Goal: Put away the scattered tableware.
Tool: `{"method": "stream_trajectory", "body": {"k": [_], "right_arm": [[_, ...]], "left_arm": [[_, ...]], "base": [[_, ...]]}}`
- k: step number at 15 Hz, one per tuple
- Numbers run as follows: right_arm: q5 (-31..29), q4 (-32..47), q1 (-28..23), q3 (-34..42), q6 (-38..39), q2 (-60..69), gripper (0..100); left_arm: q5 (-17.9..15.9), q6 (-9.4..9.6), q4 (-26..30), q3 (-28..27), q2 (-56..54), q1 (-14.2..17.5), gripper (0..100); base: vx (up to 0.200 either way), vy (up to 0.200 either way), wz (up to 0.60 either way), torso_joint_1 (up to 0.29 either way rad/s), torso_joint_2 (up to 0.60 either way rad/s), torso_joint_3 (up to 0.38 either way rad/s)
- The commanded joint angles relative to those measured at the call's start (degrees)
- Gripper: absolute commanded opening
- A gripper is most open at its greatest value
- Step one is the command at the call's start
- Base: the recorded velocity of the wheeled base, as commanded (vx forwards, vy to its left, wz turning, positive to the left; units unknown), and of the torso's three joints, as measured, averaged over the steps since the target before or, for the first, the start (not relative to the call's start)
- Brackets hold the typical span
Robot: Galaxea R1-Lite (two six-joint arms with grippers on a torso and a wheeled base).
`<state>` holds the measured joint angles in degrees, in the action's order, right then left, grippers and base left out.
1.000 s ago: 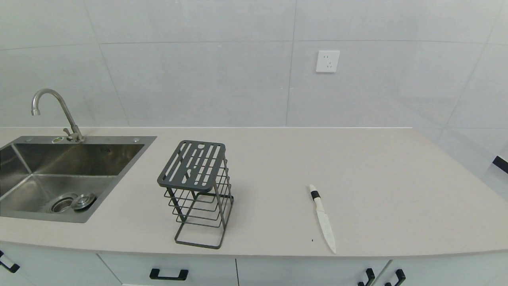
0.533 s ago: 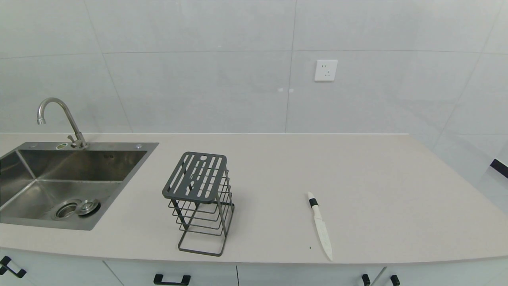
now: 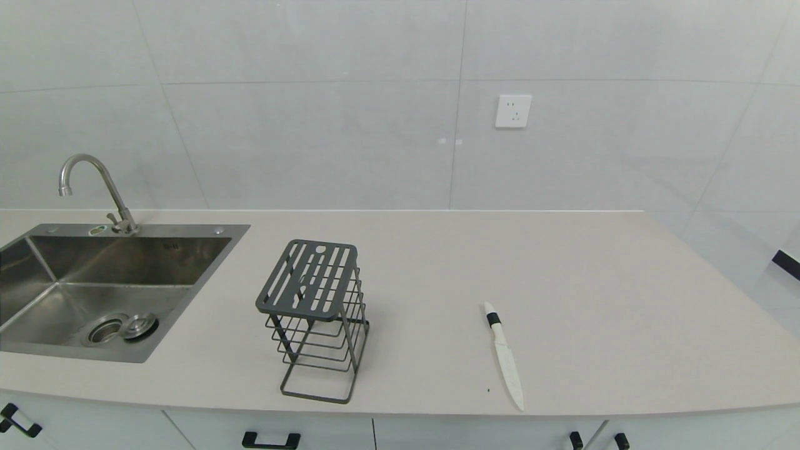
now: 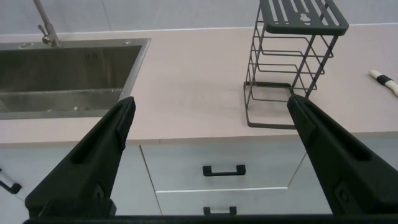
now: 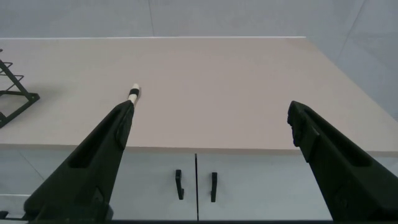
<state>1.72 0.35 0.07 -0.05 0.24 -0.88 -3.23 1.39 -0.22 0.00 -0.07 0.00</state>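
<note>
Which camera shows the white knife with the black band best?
Head view: the white knife lies whole on the beige counter. Left wrist view catches just its handle end; right wrist view, its handle tip.

The knife (image 3: 504,356) is white (one black band), the rack (image 3: 294,312) dark grey, the counter (image 3: 562,281) beige.

**Materials and Finishes**

The rack (image 3: 307,278) is dark grey wire and slotted plate with a matt metal look. The knife (image 3: 505,359) is white and smooth, with a black band. The sink (image 3: 125,253) and tap (image 3: 113,191) are brushed steel. The countertop (image 3: 562,281) is matt beige. The wall tiles (image 3: 312,144) are smooth with a slight gloss.
</note>
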Motion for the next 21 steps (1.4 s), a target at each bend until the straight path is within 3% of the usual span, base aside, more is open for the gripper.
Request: {"method": "stream_trajectory", "body": {"k": [1, 10, 21], "right_arm": [[0.0, 0.0, 0.0, 0.0, 0.0, 0.0, 100], [0.0, 0.0, 0.0, 0.0, 0.0, 0.0, 100], [0.0, -0.1, 0.0, 0.0, -0.4, 0.0, 100]], "left_arm": [[0.0, 0.02, 0.0, 0.0, 0.1, 0.0, 100], [0.1, 0.02, 0.0, 0.0, 0.1, 0.0, 100], [-0.6, -0.6, 0.0, 0.0, 0.1, 0.0, 100]], "base": [[0.0, 0.0, 0.0, 0.095, -0.01, 0.09], [0.0, 0.0, 0.0, 0.234, -0.04, 0.186], [0.0, 0.0, 0.0, -0.037, 0.09, 0.058]]}}
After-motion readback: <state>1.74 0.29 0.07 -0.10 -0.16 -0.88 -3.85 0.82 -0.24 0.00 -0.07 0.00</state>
